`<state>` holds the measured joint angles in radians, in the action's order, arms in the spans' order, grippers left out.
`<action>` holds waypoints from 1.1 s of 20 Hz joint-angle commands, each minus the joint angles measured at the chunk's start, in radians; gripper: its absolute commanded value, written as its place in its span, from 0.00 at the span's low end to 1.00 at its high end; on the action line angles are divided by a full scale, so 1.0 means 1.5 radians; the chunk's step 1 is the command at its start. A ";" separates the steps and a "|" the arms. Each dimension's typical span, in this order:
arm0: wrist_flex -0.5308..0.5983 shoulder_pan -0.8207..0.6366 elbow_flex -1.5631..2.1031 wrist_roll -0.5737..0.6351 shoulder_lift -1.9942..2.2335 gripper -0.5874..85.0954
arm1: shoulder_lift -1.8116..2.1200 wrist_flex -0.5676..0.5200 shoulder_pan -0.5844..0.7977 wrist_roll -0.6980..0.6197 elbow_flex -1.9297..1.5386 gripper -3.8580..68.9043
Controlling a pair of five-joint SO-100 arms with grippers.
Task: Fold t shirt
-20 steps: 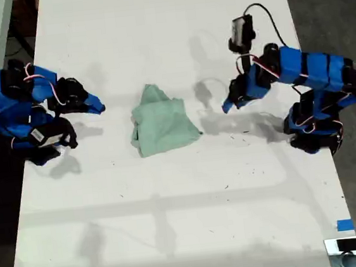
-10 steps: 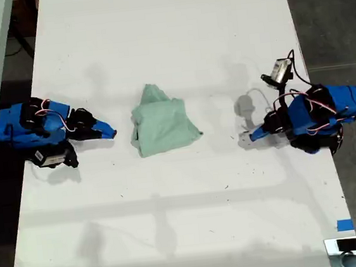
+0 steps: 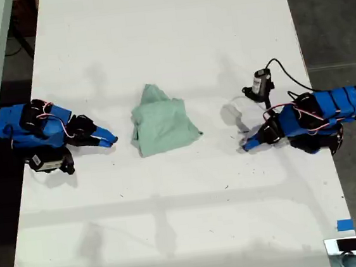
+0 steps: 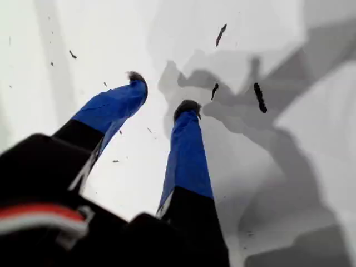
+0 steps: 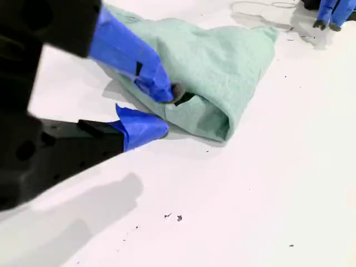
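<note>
Tabletop [image 3: 175,223] white and wide, and at the exterior view's left my second gripper [image 3: 110,140] lies low on it, nose aimed at the cloth, just short of touching. In the second wrist view its blue fingers [image 5: 150,75] stand a little apart with nothing between them. Middle of the table now: the t shirt [image 3: 163,125] sits as a compact mint-green bundle, layered over itself, one point toward the far edge, a thick rolled corner [image 5: 222,125] nearest my second gripper. Over to the exterior view's right, my first gripper [image 3: 246,145] rests well apart from the garment, and its own camera shows the jaws spread and empty over bare table [image 4: 162,92]. My read: the fold looks close to done, though lumpy. If another fold is wanted, pinching that near rolled corner would need every layer caught, low against the table, then lifted slowly so the layers underneath don't drag. Using the far gripper to pin the opposite side should keep the bundle from sliding.
</note>
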<state>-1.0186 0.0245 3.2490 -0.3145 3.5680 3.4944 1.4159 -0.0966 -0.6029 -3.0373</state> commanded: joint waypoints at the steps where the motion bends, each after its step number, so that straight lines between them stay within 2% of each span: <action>1: -0.001 0.011 0.028 0.003 0.004 0.19 | 0.005 -0.021 -0.009 -0.154 -0.034 0.22; 22: -0.001 0.008 0.028 0.003 0.004 0.21 | 0.005 -0.021 -0.007 -0.154 -0.034 0.15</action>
<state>-1.0186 0.0291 3.2490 -0.3145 3.5680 3.4944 1.4159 -0.1012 -0.8176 -3.0373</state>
